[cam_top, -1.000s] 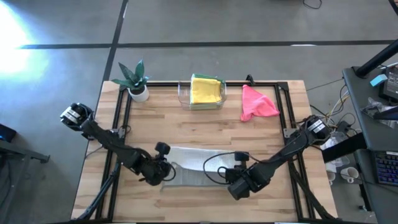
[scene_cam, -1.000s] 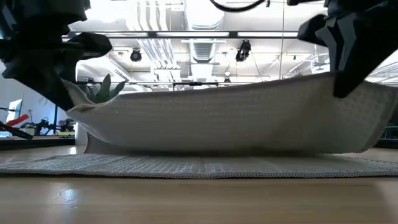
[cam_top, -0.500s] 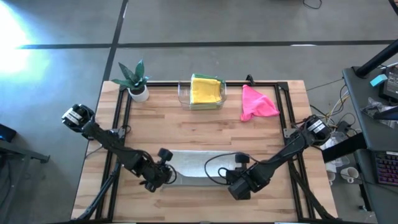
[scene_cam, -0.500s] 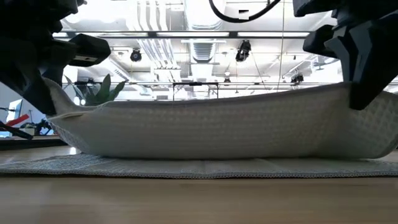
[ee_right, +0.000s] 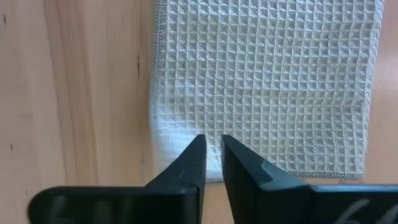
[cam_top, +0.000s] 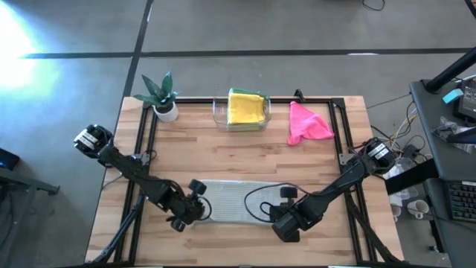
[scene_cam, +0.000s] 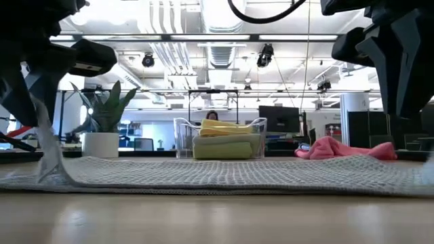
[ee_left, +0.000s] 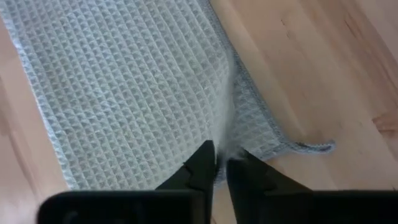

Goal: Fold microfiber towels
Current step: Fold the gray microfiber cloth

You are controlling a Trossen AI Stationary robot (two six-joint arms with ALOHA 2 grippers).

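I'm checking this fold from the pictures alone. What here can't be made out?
- High view: left gripper and right gripper cover the grey towel's ends.
- Left wrist view: whether the fingers grip the towel edge is blurred.
- High view: the yellow towel hides what lies beneath in the tray.

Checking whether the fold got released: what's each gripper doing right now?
Left gripper: slightly open, a fold of the grey towel between its fingers.
Right gripper: slightly open over the towel's corner, holding nothing.
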